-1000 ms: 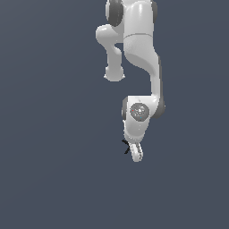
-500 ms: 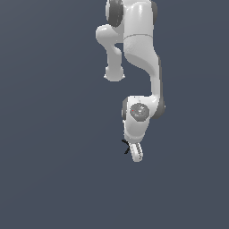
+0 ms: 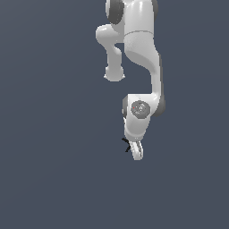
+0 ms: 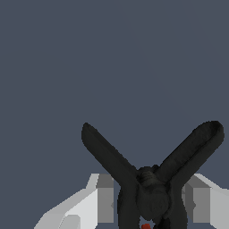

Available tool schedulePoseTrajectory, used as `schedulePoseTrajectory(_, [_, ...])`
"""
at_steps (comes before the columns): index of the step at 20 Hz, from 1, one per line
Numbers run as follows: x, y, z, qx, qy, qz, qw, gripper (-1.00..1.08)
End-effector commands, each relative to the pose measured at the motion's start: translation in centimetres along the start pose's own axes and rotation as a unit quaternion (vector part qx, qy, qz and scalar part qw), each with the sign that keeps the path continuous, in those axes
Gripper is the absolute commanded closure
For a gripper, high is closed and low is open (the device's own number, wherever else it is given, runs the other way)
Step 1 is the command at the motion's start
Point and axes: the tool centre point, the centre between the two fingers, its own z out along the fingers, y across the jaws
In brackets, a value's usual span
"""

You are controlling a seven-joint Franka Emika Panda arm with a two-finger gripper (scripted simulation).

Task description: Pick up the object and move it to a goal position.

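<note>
The object point(image 4: 152, 179) is a small black clamp with two thin prongs splayed in a V and a red dot at its base. In the wrist view it fills the gap between my grey fingers point(image 4: 103, 197), which press against both of its sides. In the exterior view the object point(image 3: 126, 145) is a tiny black shape sticking out on the exterior view's left of my gripper point(image 3: 136, 152), which points downward below the white arm. The gripper is shut on the object.
A plain dark grey-blue surface point(image 3: 53, 170) lies all around. The white arm point(image 3: 143, 53) reaches down from the upper edge of the exterior view. Nothing else shows.
</note>
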Motion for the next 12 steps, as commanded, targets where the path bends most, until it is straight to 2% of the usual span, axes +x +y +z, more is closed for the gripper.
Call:
schedulePoseTrajectory(1, [-0.3, 0.3, -0.7, 0.001, 0.0, 0.0, 1.0, 1.08])
schedulePoseTrajectory(12, [-2.6, 3.6, -7.0, 0.0, -0.001, 0.0, 1.0, 1.08])
